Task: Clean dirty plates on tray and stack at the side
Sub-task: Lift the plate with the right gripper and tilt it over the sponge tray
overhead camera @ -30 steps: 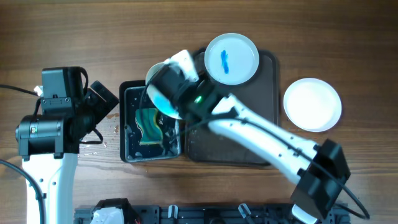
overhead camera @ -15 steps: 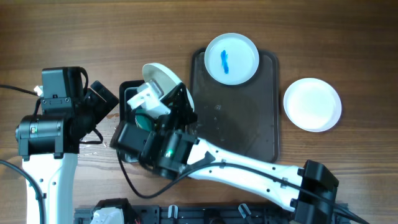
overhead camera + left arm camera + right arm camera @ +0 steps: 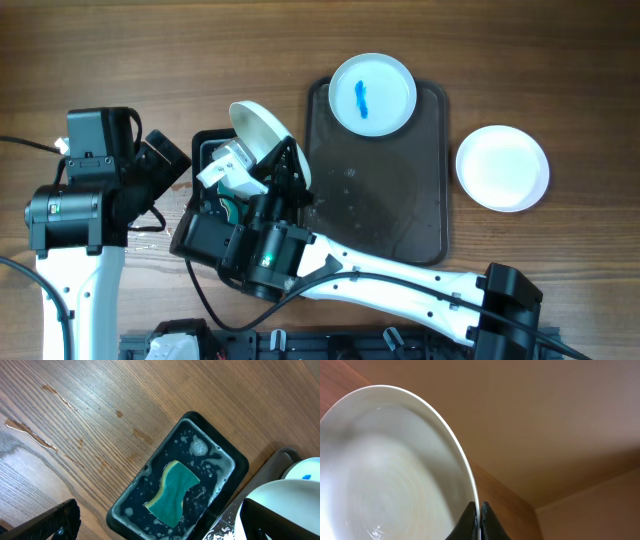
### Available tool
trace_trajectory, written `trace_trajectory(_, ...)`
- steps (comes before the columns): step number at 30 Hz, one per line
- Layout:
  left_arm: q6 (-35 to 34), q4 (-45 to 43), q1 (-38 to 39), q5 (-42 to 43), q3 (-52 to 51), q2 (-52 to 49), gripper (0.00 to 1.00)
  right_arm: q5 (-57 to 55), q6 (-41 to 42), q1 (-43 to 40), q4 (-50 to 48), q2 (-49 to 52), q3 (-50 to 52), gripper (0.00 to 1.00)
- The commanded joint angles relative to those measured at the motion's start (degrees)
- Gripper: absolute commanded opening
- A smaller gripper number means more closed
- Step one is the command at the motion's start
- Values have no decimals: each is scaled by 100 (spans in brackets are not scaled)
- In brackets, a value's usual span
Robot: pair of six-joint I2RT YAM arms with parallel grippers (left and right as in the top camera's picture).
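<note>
Right pincer [image 3: 479,512]: is clamping shut on the held plate's [image 3: 255,125] rim, tilting it over the basin [image 3: 235,460].
Left pincer [image 3: 165,180]: is gaping wide, holding nothing, near the desk's left edge.
Done: clean plate [image 3: 502,167] is lying beside the tray [image 3: 380,210], toward the right edge.
Left: smeared plate [image 3: 372,95] is sitting on the tray's far end; stacking not begun.
</note>
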State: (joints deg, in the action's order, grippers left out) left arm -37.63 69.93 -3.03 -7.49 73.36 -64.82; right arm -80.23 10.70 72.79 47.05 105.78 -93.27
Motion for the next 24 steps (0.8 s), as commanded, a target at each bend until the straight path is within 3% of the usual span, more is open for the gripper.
trace_trajectory(1,-9,0,-31,-31,81,15,100,-273,-26,33,-57,-144,-188,4)
trace_trajectory(11,-9,0,-31,-31,81,15,100,-271,-472,33,-463,-144,-188,4)
trace_trajectory(24,-9,0,-31,-31,81,15,100,90,-415,26,-474,-144,-188,4)
